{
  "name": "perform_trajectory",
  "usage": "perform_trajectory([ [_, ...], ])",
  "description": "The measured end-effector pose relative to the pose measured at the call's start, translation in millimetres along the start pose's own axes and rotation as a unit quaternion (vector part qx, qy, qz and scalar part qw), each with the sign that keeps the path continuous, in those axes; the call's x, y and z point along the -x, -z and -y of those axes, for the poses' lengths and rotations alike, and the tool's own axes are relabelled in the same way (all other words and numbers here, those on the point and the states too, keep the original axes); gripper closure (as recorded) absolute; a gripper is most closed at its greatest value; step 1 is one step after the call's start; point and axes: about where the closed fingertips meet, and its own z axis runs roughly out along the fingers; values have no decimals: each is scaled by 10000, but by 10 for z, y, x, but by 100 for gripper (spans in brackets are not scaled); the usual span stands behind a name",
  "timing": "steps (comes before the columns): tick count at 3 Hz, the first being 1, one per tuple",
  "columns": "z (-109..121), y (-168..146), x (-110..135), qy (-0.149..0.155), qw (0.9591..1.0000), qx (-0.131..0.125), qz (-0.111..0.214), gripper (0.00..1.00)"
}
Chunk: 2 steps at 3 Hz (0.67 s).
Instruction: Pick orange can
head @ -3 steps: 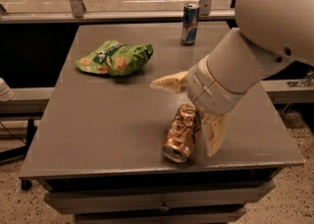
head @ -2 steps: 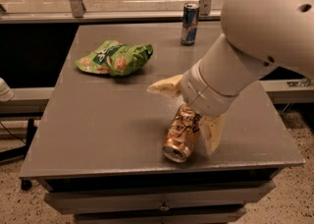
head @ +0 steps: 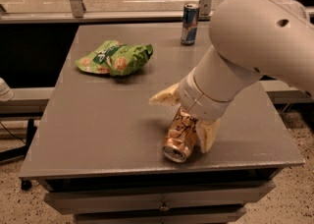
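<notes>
Your tool (head: 179, 124) has sunk lower around the orange can (head: 175, 143), fingers spread astride it, not gripping; squeezing shut likely comes next.

Claw (head: 187, 119) at 5 o'clock on the tabletop (head: 98, 129), fingers spread astride the lying orange can (head: 179, 137). Obstacles: green bag (head: 115, 57) at 11 o'clock and upright blue-and-silver can (head: 189, 24) at 1 o'clock, both well apart. Open passage from 6 to 9 o'clock. Arm (head: 255, 41) blocks 3 o'clock.
</notes>
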Motion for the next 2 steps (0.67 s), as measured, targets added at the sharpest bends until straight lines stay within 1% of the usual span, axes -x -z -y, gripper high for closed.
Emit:
perform_trajectory([
  [1, 24, 21, -20, 26, 10000, 15, -41, 40],
  [2, 88, 123, -47, -3, 10000, -63, -77, 63],
])
